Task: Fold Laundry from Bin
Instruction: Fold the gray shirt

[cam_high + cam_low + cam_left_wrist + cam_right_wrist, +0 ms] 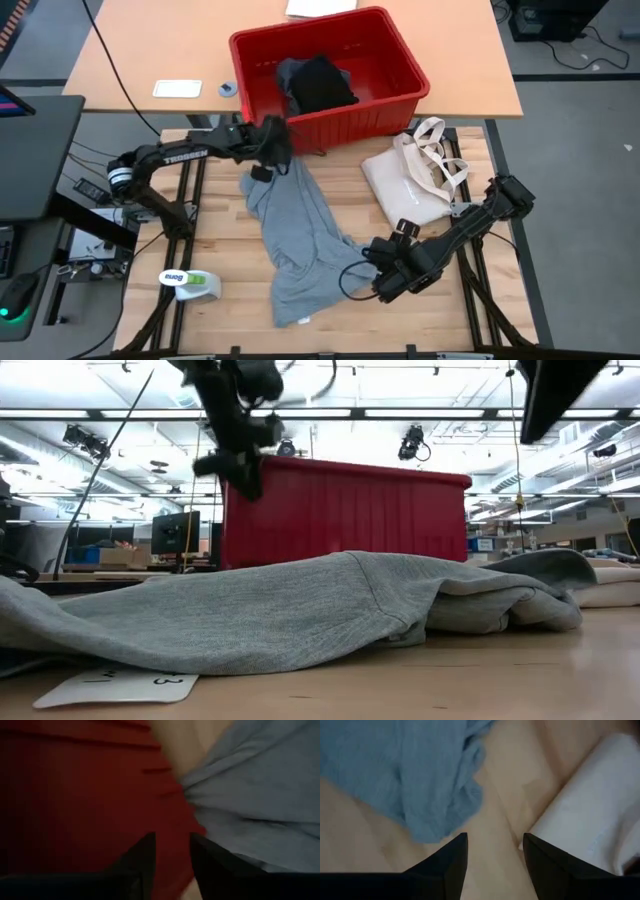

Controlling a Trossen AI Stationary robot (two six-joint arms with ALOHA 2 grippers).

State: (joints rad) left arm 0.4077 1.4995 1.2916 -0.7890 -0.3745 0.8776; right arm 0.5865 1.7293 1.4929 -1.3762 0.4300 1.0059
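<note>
The light grey T-shirt (290, 240) lies crumpled and loosely spread on the wooden table, running from the bin's near wall toward the near edge; it also fills the low view (300, 610). The red bin (330, 75) stands at the far side with a black garment (322, 85) and some grey-blue cloth inside. My left gripper (172, 837) is closing above the shirt's far end, right in front of the bin's near wall (75, 795). My right gripper (495, 837) is open over bare table, between the shirt's right edge (440, 815) and the tote bag (585, 825).
The cream tote bag (410, 185) lies right of the shirt, near the bin. A green-and-white object (190, 283) sits at the table's near left. A white card (110, 685) lies by the shirt's near edge. Paper (177, 88) rests on the far table.
</note>
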